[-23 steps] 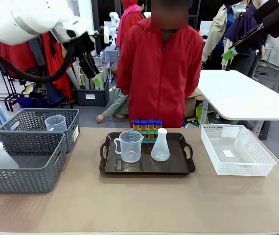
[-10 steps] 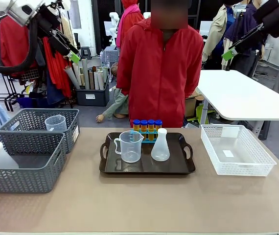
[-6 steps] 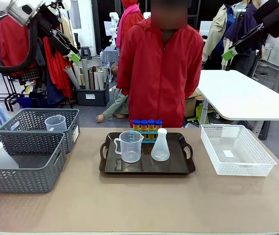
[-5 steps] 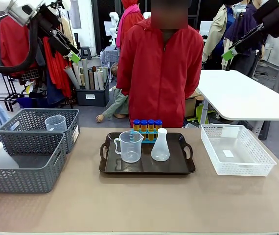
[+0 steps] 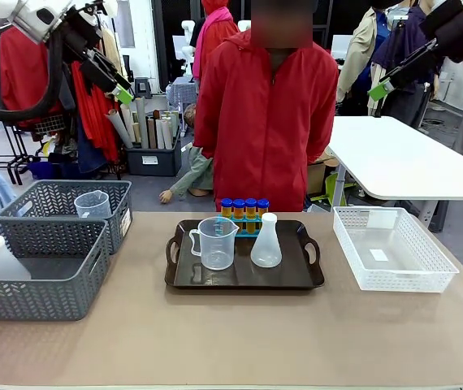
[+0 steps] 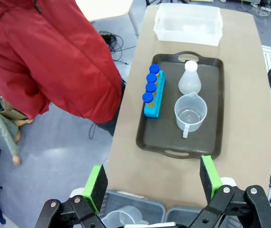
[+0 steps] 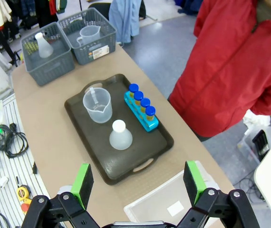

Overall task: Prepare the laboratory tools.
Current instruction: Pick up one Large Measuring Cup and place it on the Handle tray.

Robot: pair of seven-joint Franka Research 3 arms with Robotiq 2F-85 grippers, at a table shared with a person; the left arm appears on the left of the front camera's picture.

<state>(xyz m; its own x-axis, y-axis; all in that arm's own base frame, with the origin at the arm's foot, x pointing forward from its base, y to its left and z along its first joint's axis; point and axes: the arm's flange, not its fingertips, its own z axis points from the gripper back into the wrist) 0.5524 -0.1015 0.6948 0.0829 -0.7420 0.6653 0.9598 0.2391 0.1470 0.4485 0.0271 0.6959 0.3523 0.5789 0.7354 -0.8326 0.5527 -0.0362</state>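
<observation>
Standing on a dark brown handled tray (image 5: 306, 280) mid-surface: four small orange tubes with blue caps (image 5: 244, 208) in a blue rack, clear graduated plastic jug (image 5: 214, 242), translucent white conical flask (image 5: 266, 244), left gripper (image 6: 153, 178) and right gripper (image 7: 138, 179) raised high, jaws wide, empty.

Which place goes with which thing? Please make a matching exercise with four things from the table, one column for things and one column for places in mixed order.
Things:
1. jug
2. flask
3. tubes
4. white basket

Places:
A. far edge of the tray, in a blue rack
B. on the tray, left part
C. on the table, right of the tray
D. on the tray, right of the jug

Pairs: 1-B, 2-D, 3-A, 4-C
</observation>
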